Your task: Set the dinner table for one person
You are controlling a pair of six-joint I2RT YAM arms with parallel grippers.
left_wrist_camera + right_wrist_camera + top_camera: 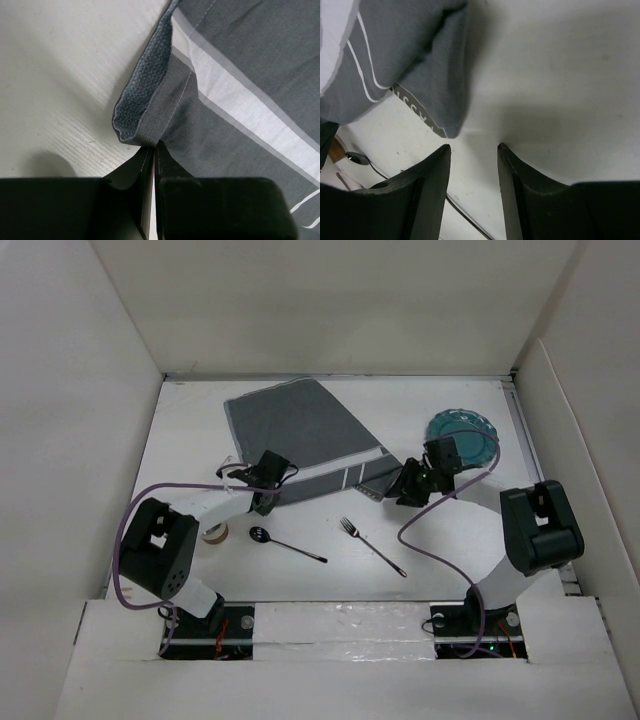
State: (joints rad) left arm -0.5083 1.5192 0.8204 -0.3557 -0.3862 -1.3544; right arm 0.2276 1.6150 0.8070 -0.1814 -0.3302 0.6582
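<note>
The dinner table (455,540) is the large white surface. A dark grey striped placemat (300,430) lies skewed on it at the back centre. My left gripper (267,500) is shut on the placemat's near left corner (145,120), which is bunched and folded at the fingertips (153,146). My right gripper (398,488) is open and empty just beside the placemat's near right corner (440,100), its jaws (474,147) over bare table. A teal plate (463,433) sits at the back right, a fork (372,545) and a spoon (285,544) in front.
A small pale cup (213,533) stands under my left arm. White walls enclose the table on the left, back and right. The spoon's bowl (357,158) shows at the left of the right wrist view.
</note>
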